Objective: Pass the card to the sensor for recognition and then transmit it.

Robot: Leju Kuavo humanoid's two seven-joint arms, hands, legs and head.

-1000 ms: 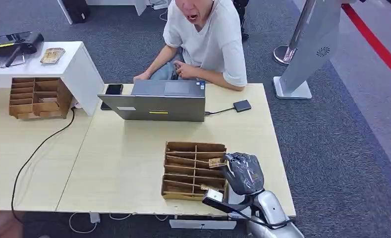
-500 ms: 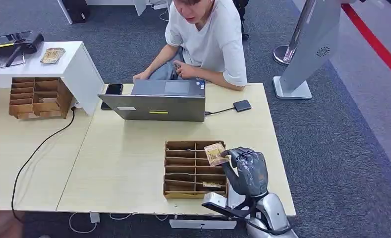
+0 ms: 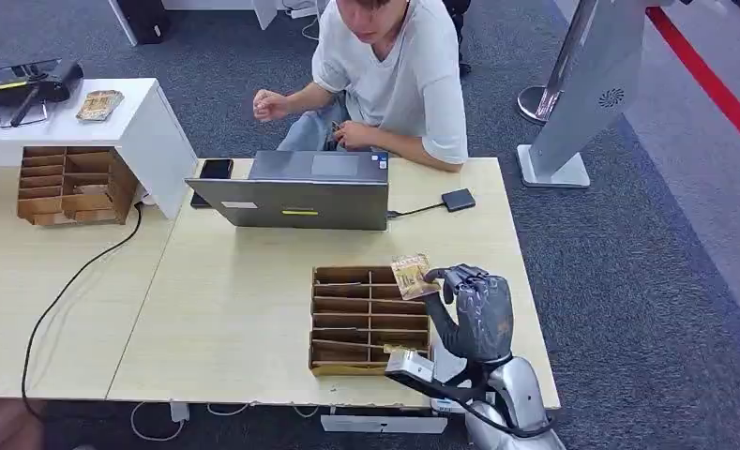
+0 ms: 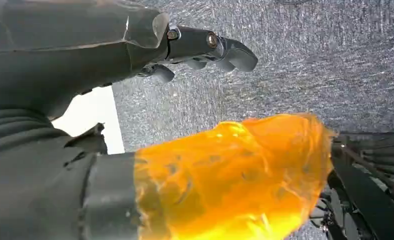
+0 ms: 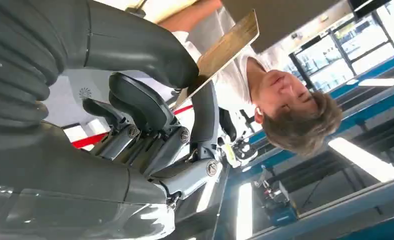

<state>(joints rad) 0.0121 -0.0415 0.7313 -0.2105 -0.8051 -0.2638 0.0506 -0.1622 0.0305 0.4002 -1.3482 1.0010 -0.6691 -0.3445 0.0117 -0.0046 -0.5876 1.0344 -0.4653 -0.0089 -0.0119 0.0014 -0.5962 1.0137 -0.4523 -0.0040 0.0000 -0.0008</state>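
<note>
- I am standing at a pale wooden table (image 3: 253,309) on grey carpet, with a person in a white T-shirt (image 3: 394,75) sitting across from me behind an open grey laptop (image 3: 295,192).
- A brown cardboard organiser tray with slotted compartments (image 3: 347,323) is lying near my edge of the table, with a few more cards resting in its slots.
- A small flat black sensor box (image 3: 458,199) on a cable is sitting beside the laptop, well apart from my hand; I am judging this to be the reader the card has to reach.
- My right hand (image 3: 474,314) is hovering just beside the tray's far right corner, pinching a thin tan patterned card (image 3: 411,276) between the thumb and a finger, as the right wrist view shows, with the other fingers curled loosely.
- My left hand (image 4: 204,47) is hanging over the carpet, fingers apart and holding nothing.
- The grip is catching the card near one edge only, so I am judging that a quick swing toward the sensor could twist it or let it slip out.
- Carrying it low could also snag the card on the tray's wall or the laptop cable.
</note>
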